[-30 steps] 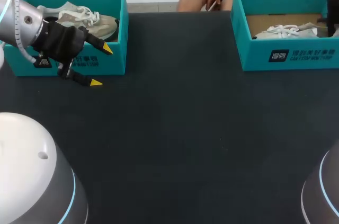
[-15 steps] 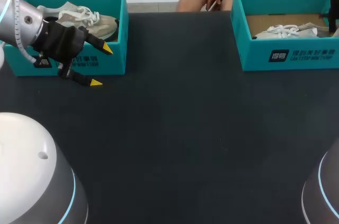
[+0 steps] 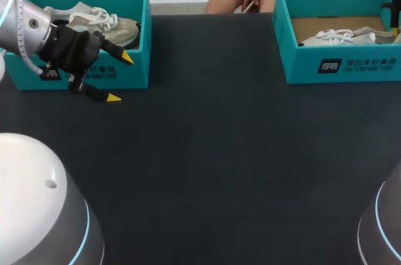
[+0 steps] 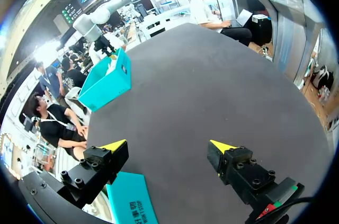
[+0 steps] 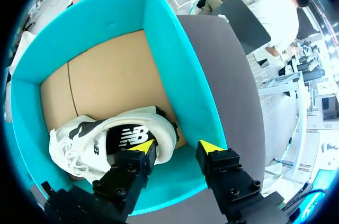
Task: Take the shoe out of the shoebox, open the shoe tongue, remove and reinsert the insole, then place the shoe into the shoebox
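A dark table (image 3: 207,152) fills the head view. Its broad middle and whole near half lie bare between the two arms.

At the table's far left corner stands a teal left shoebox (image 3: 125,71), open on top, its front wall facing the table's middle. At the table's far right corner stands a matching right shoebox (image 3: 341,64), also open, its brown floor showing.

A pale grey left shoe (image 3: 103,22) with white laces lies in the left shoebox, reaching its wall nearest the table's centre. A white right shoe (image 3: 341,36) with a dark lining lies in the right shoebox, against its front wall.

The left gripper (image 3: 120,77) hangs just off the left shoebox's front wall, on the side toward the table's middle. Its fingers are spread wide with nothing between them, and the left wrist view shows open tabletop ahead of it.

The right gripper (image 5: 176,149) hangs over the end of the right shoebox nearest the table's right edge. Its fingers are apart and grip nothing. One yellow tip is over the right shoe's heel; the other is over the box wall beside it.
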`<state>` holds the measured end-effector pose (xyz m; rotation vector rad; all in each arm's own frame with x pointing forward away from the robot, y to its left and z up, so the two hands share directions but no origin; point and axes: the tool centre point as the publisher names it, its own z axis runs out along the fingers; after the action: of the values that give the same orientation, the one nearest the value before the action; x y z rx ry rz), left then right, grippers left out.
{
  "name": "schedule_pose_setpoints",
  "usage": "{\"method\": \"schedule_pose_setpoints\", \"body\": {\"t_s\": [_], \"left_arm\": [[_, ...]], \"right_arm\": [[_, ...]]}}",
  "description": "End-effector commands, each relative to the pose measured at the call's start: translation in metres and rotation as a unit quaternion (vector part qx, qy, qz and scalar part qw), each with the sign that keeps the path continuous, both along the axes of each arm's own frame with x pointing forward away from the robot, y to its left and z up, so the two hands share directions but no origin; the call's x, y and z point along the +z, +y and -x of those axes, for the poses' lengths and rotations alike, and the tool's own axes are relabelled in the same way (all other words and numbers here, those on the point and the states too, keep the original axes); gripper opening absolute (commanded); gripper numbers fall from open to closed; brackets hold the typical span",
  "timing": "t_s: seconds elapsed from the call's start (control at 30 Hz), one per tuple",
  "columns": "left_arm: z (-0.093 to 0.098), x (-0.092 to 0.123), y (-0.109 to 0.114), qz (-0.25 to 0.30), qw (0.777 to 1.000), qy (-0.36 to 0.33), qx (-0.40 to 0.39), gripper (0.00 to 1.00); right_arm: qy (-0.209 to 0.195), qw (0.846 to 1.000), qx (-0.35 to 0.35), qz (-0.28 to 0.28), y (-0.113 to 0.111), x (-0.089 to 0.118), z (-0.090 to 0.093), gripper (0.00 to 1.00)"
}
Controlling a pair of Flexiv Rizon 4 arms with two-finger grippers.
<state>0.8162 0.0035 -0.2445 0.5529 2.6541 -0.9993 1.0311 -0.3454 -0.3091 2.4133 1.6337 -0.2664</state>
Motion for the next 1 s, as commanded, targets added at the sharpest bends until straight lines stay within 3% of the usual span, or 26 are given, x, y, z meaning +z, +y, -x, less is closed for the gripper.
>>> {"method": "schedule_pose_setpoints", "body": {"t_s": [0.03,0.27,0.33,0.4,0.47,0.53,0.6,1.0], "left_arm": [[0.001,0.000,0.000,-0.001,1.000,0.000,0.000,1.00],[0.001,0.000,0.000,-0.001,1.000,0.000,0.000,1.00],[0.001,0.000,0.000,-0.001,1.000,0.000,0.000,1.00],[0.001,0.000,0.000,-0.001,1.000,0.000,0.000,1.00],[0.001,0.000,0.000,-0.001,1.000,0.000,0.000,1.00],[0.001,0.000,0.000,-0.001,1.000,0.000,0.000,1.00],[0.001,0.000,0.000,-0.001,1.000,0.000,0.000,1.00],[0.001,0.000,0.000,-0.001,1.000,0.000,0.000,1.00]], "right_arm": [[-0.024,1.000,0.003,-0.004,0.004,0.017,0.017,0.52],[-0.042,0.999,0.008,-0.026,0.029,0.038,0.039,0.57],[-0.045,0.998,0.009,-0.038,0.036,0.041,0.047,0.66],[-0.050,0.997,0.009,-0.051,0.045,0.046,0.053,0.82],[-0.054,0.997,0.015,-0.057,0.053,0.052,0.059,0.87],[-0.057,0.996,0.013,-0.061,0.057,0.058,0.063,1.00],[-0.069,0.993,-0.007,-0.092,0.057,0.067,0.062,1.00],[-0.069,0.993,-0.007,-0.092,0.057,0.067,0.062,1.00]]}}
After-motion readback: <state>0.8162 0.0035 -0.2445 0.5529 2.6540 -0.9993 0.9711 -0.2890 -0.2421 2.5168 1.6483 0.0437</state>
